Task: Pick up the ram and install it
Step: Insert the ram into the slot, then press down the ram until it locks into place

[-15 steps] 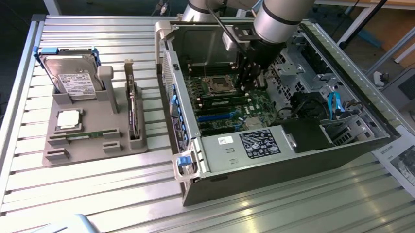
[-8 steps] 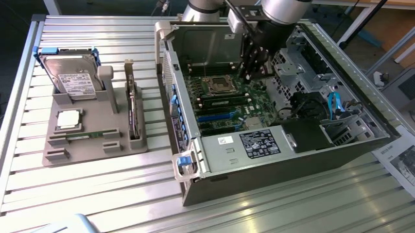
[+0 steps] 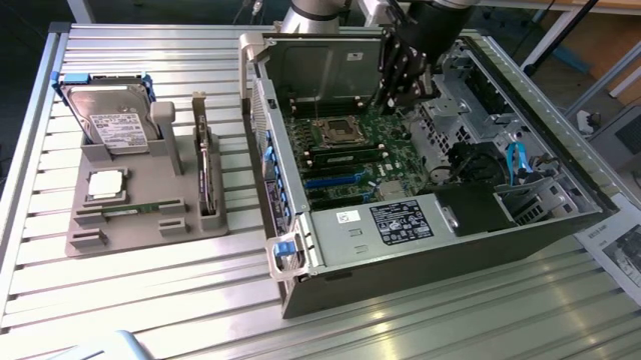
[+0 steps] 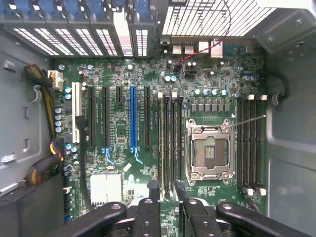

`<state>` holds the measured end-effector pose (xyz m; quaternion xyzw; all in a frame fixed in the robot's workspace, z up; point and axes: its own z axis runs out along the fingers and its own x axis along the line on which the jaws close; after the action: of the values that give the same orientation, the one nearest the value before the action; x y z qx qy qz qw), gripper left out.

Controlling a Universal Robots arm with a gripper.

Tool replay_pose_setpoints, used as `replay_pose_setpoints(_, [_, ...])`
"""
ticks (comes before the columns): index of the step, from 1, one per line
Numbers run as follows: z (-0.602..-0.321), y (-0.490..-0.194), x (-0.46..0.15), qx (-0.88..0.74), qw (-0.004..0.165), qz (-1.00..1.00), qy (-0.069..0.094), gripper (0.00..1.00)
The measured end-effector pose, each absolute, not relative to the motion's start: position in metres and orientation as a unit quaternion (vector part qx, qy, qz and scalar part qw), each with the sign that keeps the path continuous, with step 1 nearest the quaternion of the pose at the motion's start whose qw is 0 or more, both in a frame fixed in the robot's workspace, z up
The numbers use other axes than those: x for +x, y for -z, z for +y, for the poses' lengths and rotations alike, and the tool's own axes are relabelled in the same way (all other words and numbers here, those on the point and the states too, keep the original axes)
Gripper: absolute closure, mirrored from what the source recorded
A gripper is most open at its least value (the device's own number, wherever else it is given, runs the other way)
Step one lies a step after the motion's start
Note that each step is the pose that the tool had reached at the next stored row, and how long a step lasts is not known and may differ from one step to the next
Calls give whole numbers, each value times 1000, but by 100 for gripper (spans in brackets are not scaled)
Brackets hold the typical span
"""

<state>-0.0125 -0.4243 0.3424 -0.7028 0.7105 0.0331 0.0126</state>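
Observation:
The ram [image 3: 133, 208] is a thin green stick lying in a slot near the front of the grey holder [image 3: 150, 225], at the exterior view's left. My gripper [image 3: 403, 97] hangs far from it, over the open computer case [image 3: 350, 247] and above the motherboard [image 3: 350, 161]. In the wrist view my gripper [image 4: 166, 187] stands open with nothing between its two dark fingers [image 4: 154, 186]. Below them lie the motherboard [image 4: 123, 123], the empty processor socket [image 4: 208, 150] and long black memory slots [image 4: 170, 143] on either side of it.
The holder also carries a hard drive [image 3: 115, 120], a square silver processor [image 3: 105, 184] and an upright dark expansion card [image 3: 206, 176]. Drive cages, cables [image 3: 516, 161] and the power supply [image 3: 401, 225] crowd the case. A printed sheet [image 3: 621, 251] lies at the exterior view's right.

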Motion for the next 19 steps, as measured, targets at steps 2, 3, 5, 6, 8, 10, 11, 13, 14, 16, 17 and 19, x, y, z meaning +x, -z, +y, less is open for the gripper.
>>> replay_pose_setpoints(2, [-424,-344,-13,-703,12,710,-33,75])
replay_pose_setpoints(3, [-424,-344,-13,-703,12,711,-33,75])
replay_pose_setpoints(5, [-424,-344,-13,-703,12,710,-33,75])
replay_pose_setpoints(6, [-424,-344,-13,-703,12,710,-33,75])
replay_pose_setpoints(8, [-424,-344,-13,-703,12,711,-33,75])
replay_pose_setpoints(10, [-424,-344,-13,-703,12,711,-33,75])
replay_pose_setpoints(11, [-424,-344,-13,-703,12,710,-33,75])
replay_pose_setpoints(13, [-424,-344,-13,-703,12,711,-33,75])
replay_pose_setpoints(14, [-424,-344,-13,-703,12,711,-33,75])
replay_pose_setpoints(16, [-424,-344,-13,-703,12,710,-33,75])
replay_pose_setpoints(17, [-424,-344,-13,-703,12,711,-33,76])
replay_pose_setpoints(19, [-424,-344,-13,-703,12,710,-33,90])
